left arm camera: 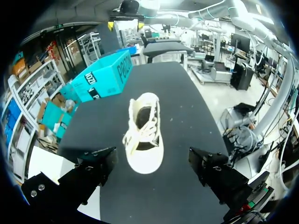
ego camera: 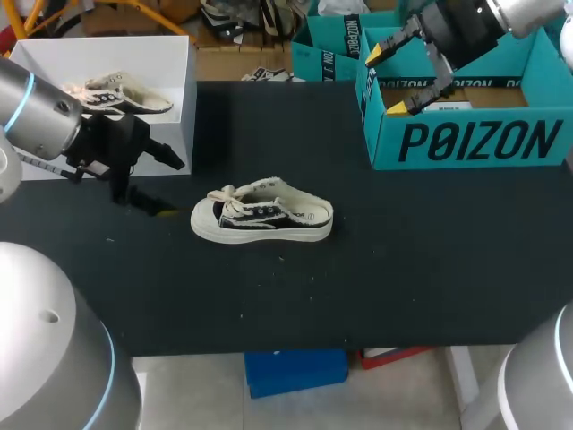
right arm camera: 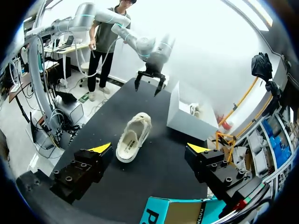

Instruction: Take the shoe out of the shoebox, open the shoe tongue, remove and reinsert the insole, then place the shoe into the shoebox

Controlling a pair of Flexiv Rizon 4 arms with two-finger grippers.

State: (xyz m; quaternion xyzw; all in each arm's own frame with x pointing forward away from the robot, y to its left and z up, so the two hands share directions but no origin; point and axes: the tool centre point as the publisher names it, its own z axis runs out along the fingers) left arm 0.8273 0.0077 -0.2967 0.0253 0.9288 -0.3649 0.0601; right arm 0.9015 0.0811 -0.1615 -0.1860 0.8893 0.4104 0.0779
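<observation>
Already out of the box: tongue, insole and return look undone.
The shoe (ego camera: 261,213) stands on its sole mid-surface (ego camera: 403,269). The left fingers (left arm camera: 93,168) are spread open near its toe, gripping nothing. The right fingers (right arm camera: 88,163) hang open and empty over the teal shoebox (ego camera: 466,143) at the far right corner.

A wide counter (ego camera: 403,269) covered in matte black is seen from above, evenly lit, with small pale specks scattered across its surface.
</observation>
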